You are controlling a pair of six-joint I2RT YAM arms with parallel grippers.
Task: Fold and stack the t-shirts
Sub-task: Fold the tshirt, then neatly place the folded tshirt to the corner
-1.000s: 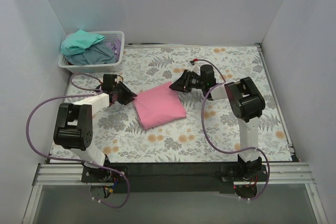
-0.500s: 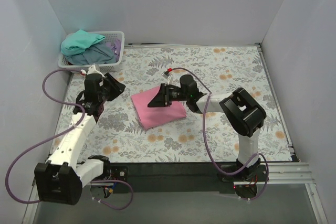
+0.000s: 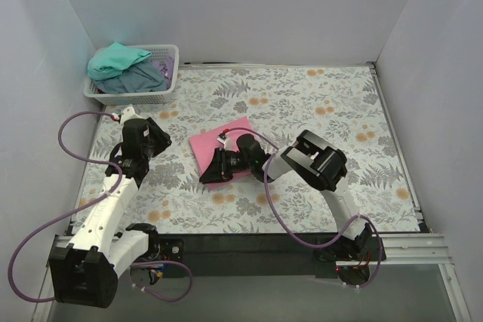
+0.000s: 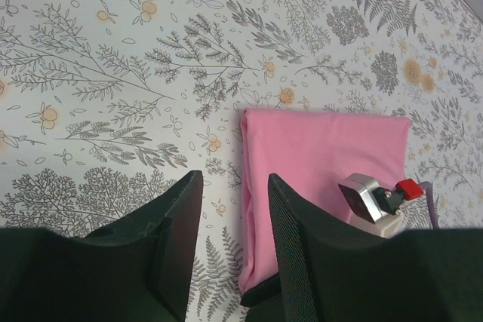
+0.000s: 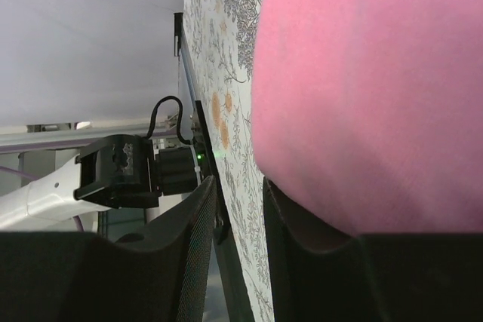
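Observation:
A folded pink t-shirt (image 3: 226,137) lies mid-table; it also shows in the left wrist view (image 4: 317,148) and fills the right wrist view (image 5: 370,88). My right gripper (image 3: 211,172) lies low over its near-left corner, jaws a little apart, with only table showing between the fingertips (image 5: 234,197); the cloth rests against one finger. My left gripper (image 3: 156,138) hovers over the table left of the shirt, open and empty (image 4: 234,179). A teal t-shirt (image 3: 117,58) and a grey-blue t-shirt (image 3: 143,77) lie heaped in the basket.
The white lattice basket (image 3: 132,98) stands at the far left corner against the wall. White walls close in the left, back and right sides. The floral tablecloth (image 3: 332,111) covers the table. Purple cables loop from both arms.
My right gripper has swept left and nearer across the pink shirt to its near-left corner. My left gripper has pulled away from the shirt's left edge, further to the left.

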